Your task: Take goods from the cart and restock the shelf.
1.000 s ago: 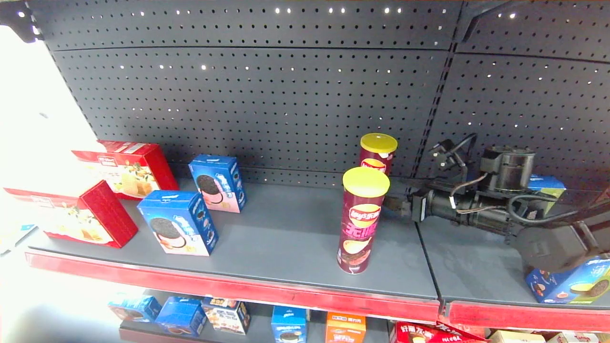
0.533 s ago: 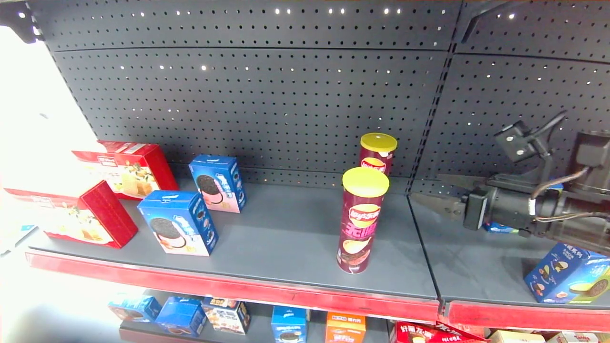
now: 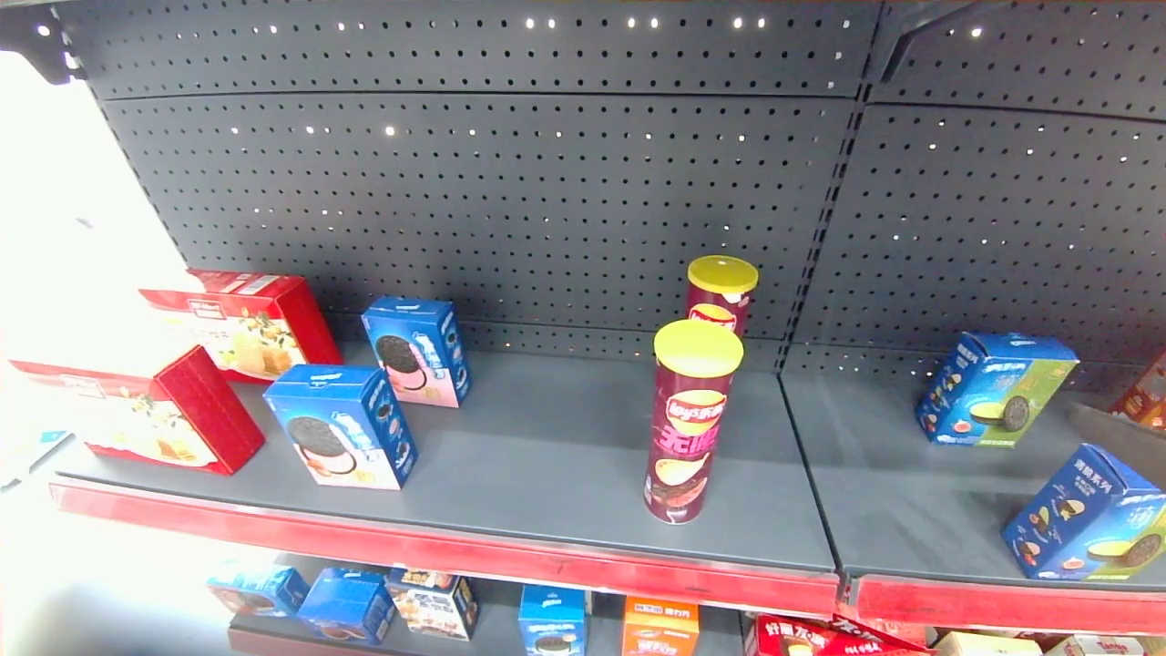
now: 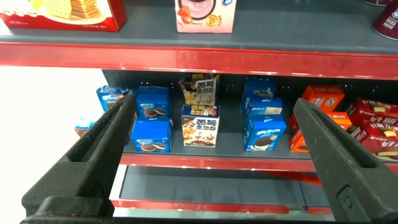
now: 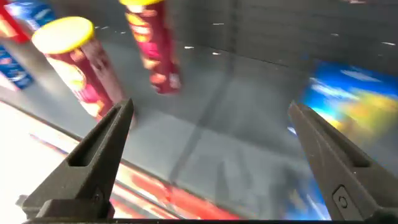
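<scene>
The grey shelf (image 3: pixel 565 456) is carrying the goods: two red boxes (image 3: pixel 146 410) are sitting at its left end, two blue cookie boxes (image 3: pixel 342 424) are standing beside them, and two blue-green boxes (image 3: pixel 997 387) are resting in the right bay. Two chip cans (image 3: pixel 692 419) are standing upright mid-shelf, one behind the other. The right tool (image 5: pixel 210 106) is hanging wide open and empty by the right bay, probably near the shelf's front edge. The left tool (image 4: pixel 214 98) is gaping empty too, facing the lower shelf (image 4: pixel 211 163).

Shelf (image 3: pixel 547 456) open between blue boxes (image 3: pixel 342 426) and chip cans (image 3: pixel 692 428); blue-green boxes (image 3: pixel 997 390) crowd right bay
</scene>
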